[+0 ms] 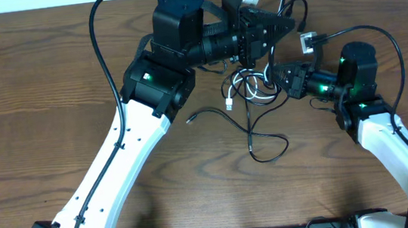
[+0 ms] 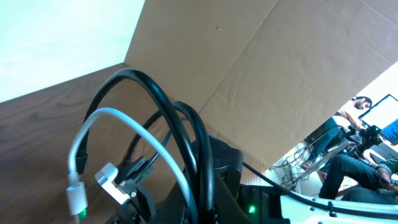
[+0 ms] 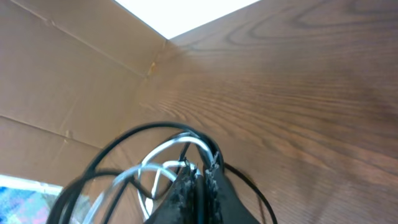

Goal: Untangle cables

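Nearest you on the brown wooden worktop [image 1: 49,85], a slack black loop [image 1: 269,151] trails from the thin black and white cables [image 1: 250,86], tangled mid-worktop. Your right end effector [image 3: 200,171] is closed tight at the tangle. Farther back, left end effector [image 1: 282,28] closed too, cords arching up by it.

Black cables [image 1: 250,141], one white cable [image 2: 107,112], brown wood-grain table [image 1: 36,109].

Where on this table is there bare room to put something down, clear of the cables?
Widest bare wood lies left of the left arm, out to the table's left edge. Another open patch sits between that arm and the right arm, below the trailing black loop. It is crowded at top centre, where the cables bunch between the arms' ends.
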Available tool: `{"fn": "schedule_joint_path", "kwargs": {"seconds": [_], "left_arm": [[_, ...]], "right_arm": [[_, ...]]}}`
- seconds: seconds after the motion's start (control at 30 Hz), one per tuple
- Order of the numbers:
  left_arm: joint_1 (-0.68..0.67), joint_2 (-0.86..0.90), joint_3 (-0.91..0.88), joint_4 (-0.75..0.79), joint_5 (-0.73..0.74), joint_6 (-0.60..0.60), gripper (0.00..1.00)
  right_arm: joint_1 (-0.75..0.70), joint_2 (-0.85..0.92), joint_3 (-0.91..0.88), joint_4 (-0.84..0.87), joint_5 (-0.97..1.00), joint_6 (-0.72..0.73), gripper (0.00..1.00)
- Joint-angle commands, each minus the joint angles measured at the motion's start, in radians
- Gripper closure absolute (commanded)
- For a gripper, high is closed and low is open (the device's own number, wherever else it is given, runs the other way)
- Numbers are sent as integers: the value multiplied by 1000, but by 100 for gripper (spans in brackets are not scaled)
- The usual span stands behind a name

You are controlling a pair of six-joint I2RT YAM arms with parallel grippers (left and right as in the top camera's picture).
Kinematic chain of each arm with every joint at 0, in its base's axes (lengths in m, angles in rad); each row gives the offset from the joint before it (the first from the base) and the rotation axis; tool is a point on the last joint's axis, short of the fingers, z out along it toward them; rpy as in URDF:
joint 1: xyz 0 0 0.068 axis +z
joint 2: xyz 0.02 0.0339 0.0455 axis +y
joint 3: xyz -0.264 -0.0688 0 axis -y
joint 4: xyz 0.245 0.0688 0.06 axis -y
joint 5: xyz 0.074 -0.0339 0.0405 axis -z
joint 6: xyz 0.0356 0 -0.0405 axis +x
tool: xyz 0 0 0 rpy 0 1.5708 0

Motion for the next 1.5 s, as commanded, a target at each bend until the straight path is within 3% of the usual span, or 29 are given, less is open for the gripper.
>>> {"fn": "schedule_joint_path", "kwargs": {"seconds": [0.0, 0.33, 0.6, 0.8, 0.97, 1.47], "left_arm": [[0, 1, 3, 9, 17, 5, 92], [50, 1, 3, -123, 17, 14, 93], [217, 1, 3, -385, -10, 83, 93], [375, 1, 3, -654, -303, 84, 92], [457, 1, 3, -785, -508, 84, 92], [478, 1, 3, -840, -520, 84, 92]], "right_arm": [[-3, 37, 3, -2, 17, -23, 99], [-135, 40, 3, -224, 131, -17, 99], [-254, 40, 3, -369, 132, -47, 99], [-279, 40, 3, -383, 131, -47, 99], [-279, 40, 3, -382, 131, -46, 99], [-279, 40, 3, -372, 104, -23, 99]]}}
